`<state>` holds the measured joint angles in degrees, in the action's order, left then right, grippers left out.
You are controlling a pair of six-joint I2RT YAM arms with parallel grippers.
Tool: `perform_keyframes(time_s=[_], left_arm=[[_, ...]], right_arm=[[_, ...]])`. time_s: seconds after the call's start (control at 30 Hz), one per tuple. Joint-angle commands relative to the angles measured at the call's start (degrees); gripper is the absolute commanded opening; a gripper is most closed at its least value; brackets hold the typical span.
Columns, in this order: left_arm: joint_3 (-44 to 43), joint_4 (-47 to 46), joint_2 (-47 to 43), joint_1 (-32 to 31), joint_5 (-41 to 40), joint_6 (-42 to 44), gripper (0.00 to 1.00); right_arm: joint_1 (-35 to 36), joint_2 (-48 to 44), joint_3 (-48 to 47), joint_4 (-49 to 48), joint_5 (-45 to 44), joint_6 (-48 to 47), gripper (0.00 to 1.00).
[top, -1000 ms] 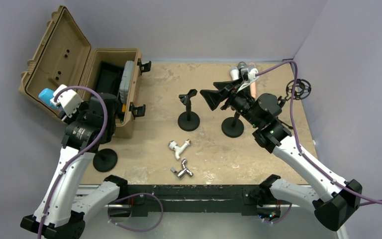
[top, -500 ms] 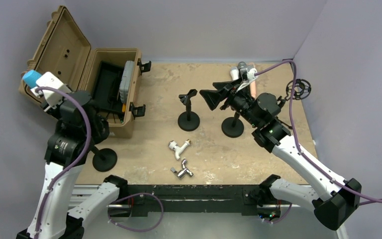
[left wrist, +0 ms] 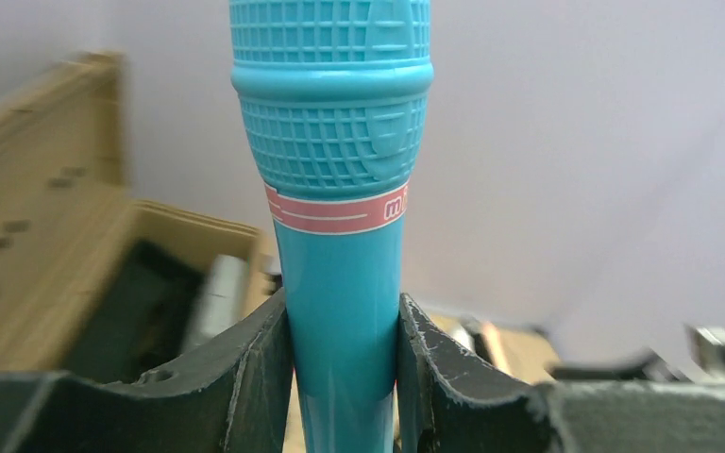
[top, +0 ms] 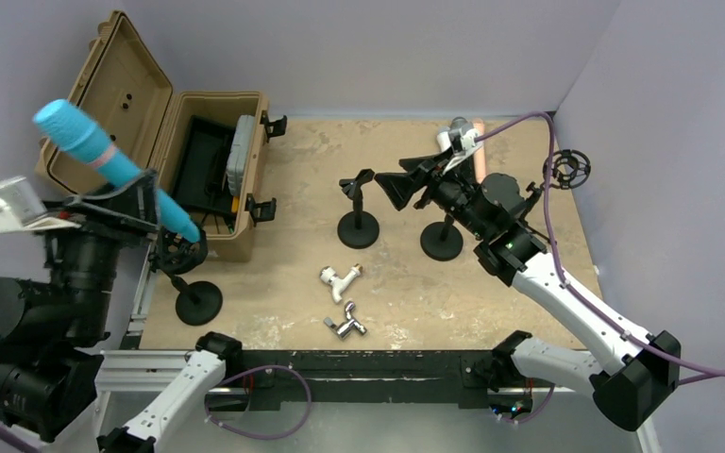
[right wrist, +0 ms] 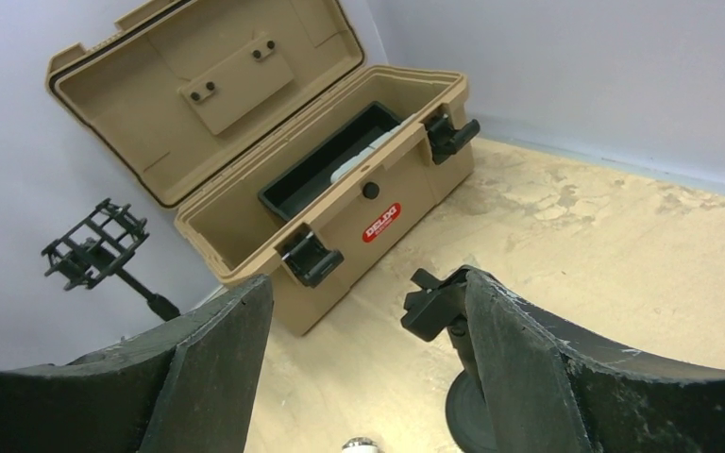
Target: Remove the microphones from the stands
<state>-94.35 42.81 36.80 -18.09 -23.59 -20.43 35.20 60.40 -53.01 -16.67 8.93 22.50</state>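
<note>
My left gripper [top: 137, 196] is raised high, close to the top camera, and is shut on a light blue microphone [top: 104, 156] with a pink band. In the left wrist view the fingers [left wrist: 255, 368] clamp the microphone's handle [left wrist: 340, 311] with its head pointing up. The black stand with a cage mount [top: 182, 255] and round base stands beside the case. In the right wrist view this cage mount [right wrist: 94, 247] is empty. My right gripper [top: 406, 184] is open and empty, hovering over the middle of the table; it also shows in the right wrist view [right wrist: 368, 311].
An open tan case [top: 208, 123] with a black tray stands at the back left. Two more black stands [top: 359, 226] [top: 442, 241] stand mid-table. White [top: 340, 280] and metal [top: 347, 326] pipe fittings lie in front. A cage mount [top: 566, 168] sits at the far right.
My left arm has swung up towards the camera, carrying the blue microphone up and away from the cage mount. My right gripper has shifted slightly left.
</note>
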Motion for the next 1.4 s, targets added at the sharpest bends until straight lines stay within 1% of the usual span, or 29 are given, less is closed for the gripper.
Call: perform_keyframes(time_s=[0.0,0.03,0.1,0.17,0.23,0.3,0.37,0.53,0.6,0.73,0.87,0.97,1.1,1.2,1.27,1.37], left_arm=[[4.53,-3.42,6.70,0.16,35.98,-7.18,0.00],[6.19,-4.76,7.85,0.16,40.64,-9.02,0.00],[11.27,-10.52,9.34,0.16,49.27,-13.20,0.00],[17.19,-18.29,9.54,0.16,54.73,-18.49,0.00],[24.17,-27.10,8.69,0.16,56.37,-24.00,0.00],[31.19,-35.21,7.12,0.16,55.69,-29.68,0.00],[35.44,-38.77,5.94,0.16,54.43,-32.30,0.00],[40.35,-39.15,4.08,0.17,53.51,-33.89,0.00],[42.14,-39.46,2.72,0.16,52.08,-34.39,0.00],[44.61,-39.43,0.70,0.16,49.12,-34.56,0.00],[45.37,-39.66,1.00,0.16,48.10,-33.61,0.00],[45.40,-39.45,1.66,0.16,47.61,-31.09,0.00],[45.82,-39.76,2.11,0.16,47.41,-29.69,0.00],[46.29,-40.77,2.23,0.20,47.90,-30.47,0.00],[46.55,-41.09,2.38,0.16,48.02,-31.33,0.00],[46.87,-41.84,2.52,0.16,48.47,-31.92,0.00]], right_arm=[[0.04,-0.30,-1.79,-2.55,9.27,-0.22,0.73],[0.09,-0.24,-1.63,-4.16,14.09,-0.44,0.74],[0.40,-0.11,-0.86,-8.68,23.11,0.64,0.76],[2.05,-0.24,0.34,-13.92,28.53,3.06,0.79],[4.61,-0.26,1.27,-17.74,29.67,5.23,0.82],[7.36,0.52,1.52,-20.36,28.95,6.29,0.83],[9.39,2.49,1.31,-21.94,27.04,7.97,0.84],[12.15,7.93,0.84,-25.57,22.38,12.90,0.83],[13.15,10.32,0.08,-25.43,20.78,14.14,0.82],[15.12,14.71,-1.24,-26.06,20.54,16.29,0.79],[17.38,16.96,-1.56,-28.53,20.30,18.13,0.77],[18.79,18.20,-1.77,-30.24,20.43,19.12,0.77],[19.42,19.33,-2.39,-30.56,19.97,19.47,0.77],[19.47,19.96,-2.91,-30.23,18.60,19.77,0.77],[19.53,21.24,-3.93,-30.40,18.99,20.66,0.73],[19.73,23.39,-5.24,-31.45,19.89,21.83,0.61]])
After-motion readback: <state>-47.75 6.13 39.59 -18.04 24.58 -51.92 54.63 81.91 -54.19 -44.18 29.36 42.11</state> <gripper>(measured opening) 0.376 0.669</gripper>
